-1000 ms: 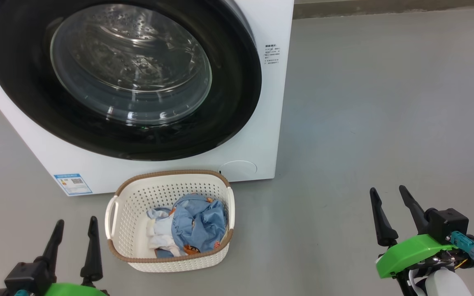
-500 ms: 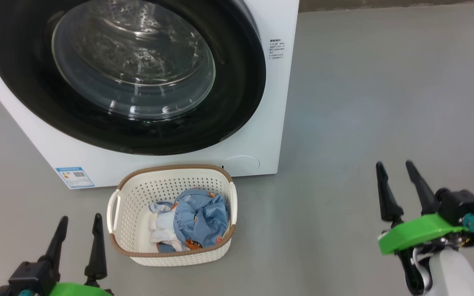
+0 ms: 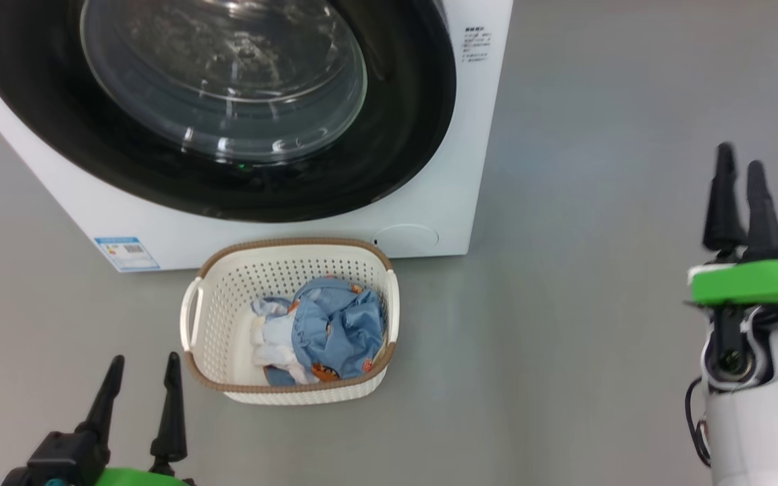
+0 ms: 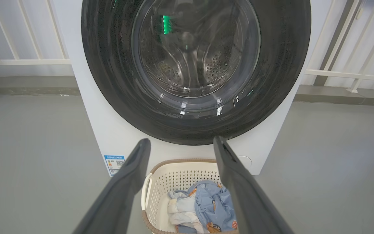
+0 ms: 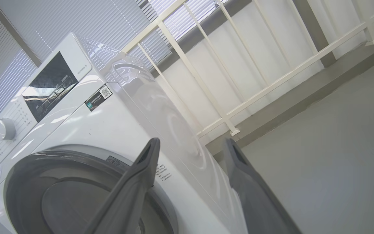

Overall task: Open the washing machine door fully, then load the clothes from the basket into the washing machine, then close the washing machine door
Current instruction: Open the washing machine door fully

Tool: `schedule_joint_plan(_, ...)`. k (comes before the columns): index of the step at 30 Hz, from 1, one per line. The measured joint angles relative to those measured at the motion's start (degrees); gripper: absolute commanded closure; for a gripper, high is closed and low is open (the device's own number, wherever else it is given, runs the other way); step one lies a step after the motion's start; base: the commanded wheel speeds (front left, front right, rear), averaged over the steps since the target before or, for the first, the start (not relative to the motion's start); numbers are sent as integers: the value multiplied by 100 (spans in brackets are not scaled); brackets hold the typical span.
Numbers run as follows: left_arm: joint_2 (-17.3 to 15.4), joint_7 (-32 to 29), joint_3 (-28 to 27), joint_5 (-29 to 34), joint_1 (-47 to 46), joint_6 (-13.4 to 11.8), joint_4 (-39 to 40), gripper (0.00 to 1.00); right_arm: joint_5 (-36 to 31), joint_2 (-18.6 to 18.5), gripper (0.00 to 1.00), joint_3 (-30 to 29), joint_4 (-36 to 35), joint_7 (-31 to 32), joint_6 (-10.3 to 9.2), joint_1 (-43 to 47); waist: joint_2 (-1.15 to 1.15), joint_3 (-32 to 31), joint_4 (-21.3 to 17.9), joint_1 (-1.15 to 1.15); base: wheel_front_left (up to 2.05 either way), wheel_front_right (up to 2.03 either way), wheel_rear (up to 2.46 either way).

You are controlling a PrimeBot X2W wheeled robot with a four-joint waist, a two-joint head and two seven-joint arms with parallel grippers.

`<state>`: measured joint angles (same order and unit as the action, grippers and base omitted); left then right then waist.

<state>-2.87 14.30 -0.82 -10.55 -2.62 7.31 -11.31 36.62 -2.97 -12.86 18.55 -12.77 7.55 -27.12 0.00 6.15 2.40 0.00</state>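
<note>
Washing machine door (image 3: 423, 115) slightly ajar, up-left of my right gripper (image 3: 740, 160), likely nearer than left gripper (image 3: 144, 361); both fingers spread, empty.

one washing machine (image 3: 443, 202), one door (image 3: 409, 128), one basket (image 3: 223, 304), one clothes heap (image 3: 335, 327), one left hand (image 3: 145, 360), one right hand (image 3: 741, 157).

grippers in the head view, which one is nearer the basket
The left gripper, just off the basket's near left corner; the right gripper is far off at the view's right edge.
</note>
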Motion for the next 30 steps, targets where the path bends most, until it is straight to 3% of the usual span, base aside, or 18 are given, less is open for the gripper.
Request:
schedule_joint_plan(5,22,0,111,0,-55,0,-2,0,1230,-3,0,-236,280,389,0,-376,0,192,74,0,0,0,0)
schedule_joint_plan(6,22,0,121,0,-76,0,-2,0,1391,-3,18,-259,344,482,0,-447,0,231,88,0,0,0,0)
schedule_joint_plan(7,23,0,133,-1,-103,0,-2,0,1484,-3,51,-282,412,589,0,-516,0,270,101,0,0,0,0)
schedule_joint_plan(8,23,0,149,-2,-138,0,-2,0,1670,-4,92,-314,509,713,0,-602,0,310,115,0,0,0,0)
schedule_joint_plan(9,23,0,165,-3,-164,0,1,0,1802,-2,100,-363,597,802,0,-689,0,349,128,0,0,0,0)
schedule_joint_plan(18,37,0,333,-79,-382,0,4,0,2287,-69,100,-604,1243,1927,0,-1556,0,660,262,0,0,0,0)
schedule_joint_plan(30,75,0,516,-153,-733,0,75,0,2274,-169,100,-761,1737,3287,0,-2681,0,1075,437,0,0,0,0)
